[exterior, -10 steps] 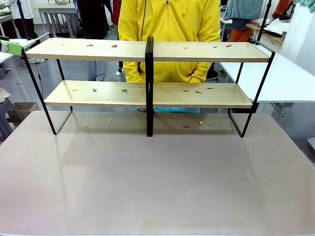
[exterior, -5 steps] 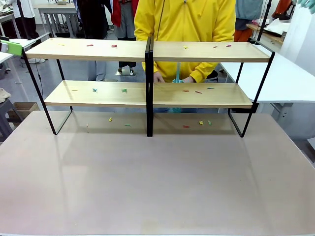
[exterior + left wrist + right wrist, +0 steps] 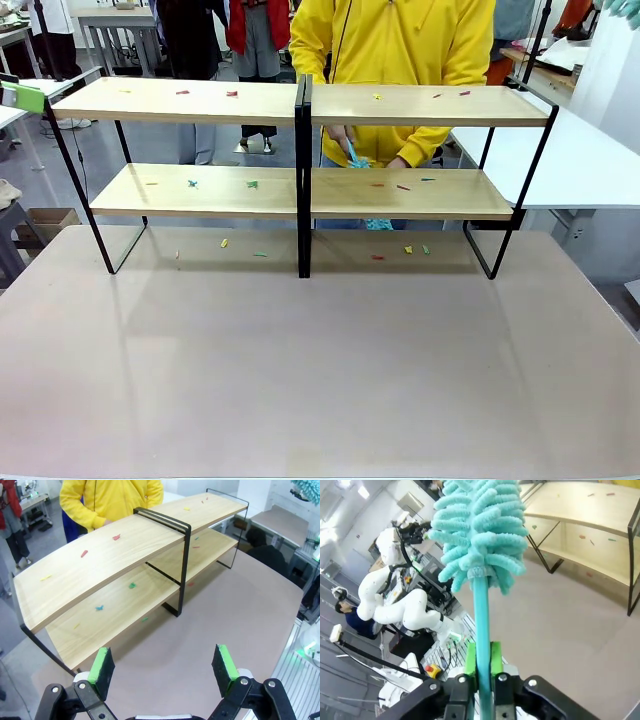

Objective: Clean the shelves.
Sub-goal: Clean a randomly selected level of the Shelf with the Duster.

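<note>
1. In the right wrist view, the right end effector is seen clamped on the thin handle of a teal duster. The handle runs on past the green pads to the bottom edge, and the fingers are cut off at 6 o'clock. The fluffy head is pointed toward 12 o'clock.
2. In the left wrist view, the left end effector is held open above the surface, with nothing between its pads. Its linkage is cut off by the bottom edge.
3. The shelves are stood on the surface toward 12 o'clock in the front view, spanning most of its width from 9 to 3 o'clock. The black centre post is set at the middle.
4. Small coloured scraps are scattered on the upper board. More are seen on the lower board, and more on the surface beneath the rack. What they are made of cannot be made out.
5. Beyond the shelves, at 12 o'clock, a person in a yellow top is partly hidden by the boards. A hand is seen between the two boards, holding a teal object. Its middle is covered by the lower board, and a fluffy end is seen below it.
</note>
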`<state>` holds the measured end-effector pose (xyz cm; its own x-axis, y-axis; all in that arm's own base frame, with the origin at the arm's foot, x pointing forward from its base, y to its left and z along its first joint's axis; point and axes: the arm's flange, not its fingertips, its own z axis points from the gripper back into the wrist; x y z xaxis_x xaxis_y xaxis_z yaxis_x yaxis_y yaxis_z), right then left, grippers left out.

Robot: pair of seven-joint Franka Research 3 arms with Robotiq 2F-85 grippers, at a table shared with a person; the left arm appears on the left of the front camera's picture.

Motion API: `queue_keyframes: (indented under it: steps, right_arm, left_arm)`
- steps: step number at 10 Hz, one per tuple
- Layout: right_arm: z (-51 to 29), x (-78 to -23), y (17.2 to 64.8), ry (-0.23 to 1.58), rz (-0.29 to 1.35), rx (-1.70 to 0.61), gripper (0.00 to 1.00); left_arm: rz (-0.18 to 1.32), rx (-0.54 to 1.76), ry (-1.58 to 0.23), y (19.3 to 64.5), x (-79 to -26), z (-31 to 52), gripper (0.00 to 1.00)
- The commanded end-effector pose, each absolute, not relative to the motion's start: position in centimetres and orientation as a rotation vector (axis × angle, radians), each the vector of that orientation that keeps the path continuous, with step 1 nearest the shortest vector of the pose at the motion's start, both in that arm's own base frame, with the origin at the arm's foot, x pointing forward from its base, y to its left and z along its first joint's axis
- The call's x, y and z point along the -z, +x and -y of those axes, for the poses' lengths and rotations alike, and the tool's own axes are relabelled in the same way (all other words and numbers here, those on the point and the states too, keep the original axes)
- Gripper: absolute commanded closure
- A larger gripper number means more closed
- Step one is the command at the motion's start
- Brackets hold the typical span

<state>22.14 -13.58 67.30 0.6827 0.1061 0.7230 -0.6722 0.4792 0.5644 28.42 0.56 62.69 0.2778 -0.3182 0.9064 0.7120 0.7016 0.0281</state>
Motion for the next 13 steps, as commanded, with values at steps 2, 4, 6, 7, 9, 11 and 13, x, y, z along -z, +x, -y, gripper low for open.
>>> queue_keyframes:
  steps: [2,4,6,7,9,11,13]
  right_arm:
    - [1.3,-69.7,24.5,0.649,0.527,-0.615,0.87]
    - [-6.3,-71.5,29.2,0.439,0.439,-0.506,0.87]
    - [-10.0,-72.9,31.5,0.257,0.411,-0.504,0.87]
    - [-9.5,-70.9,28.3,0.435,0.497,-0.563,0.87]
    - [-12.0,-71.3,29.5,0.208,0.465,-0.368,0.87]
    - [-14.2,-72.0,31.7,0.182,0.456,-0.322,0.87]
    - [-16.9,-72.2,34.8,0.137,0.437,-0.291,0.87]
  left_arm:
    - [1.088,0.719,-0.426,28.5,-62.6,-0.5,0.0]
    - [1.088,0.719,-0.426,28.5,-62.6,-0.5,0.0]
    - [1.088,0.719,-0.426,28.5,-62.6,-0.5,0.0]
    - [1.088,0.719,-0.426,28.5,-62.6,-0.5,0.0]
    - [1.088,0.719,-0.426,28.5,-62.6,-0.5,0.0]
    - [1.088,0.719,-0.426,28.5,-62.6,-0.5,0.0]
    - [1.088,0.719,-0.426,28.5,-62.6,-0.5,0.0]
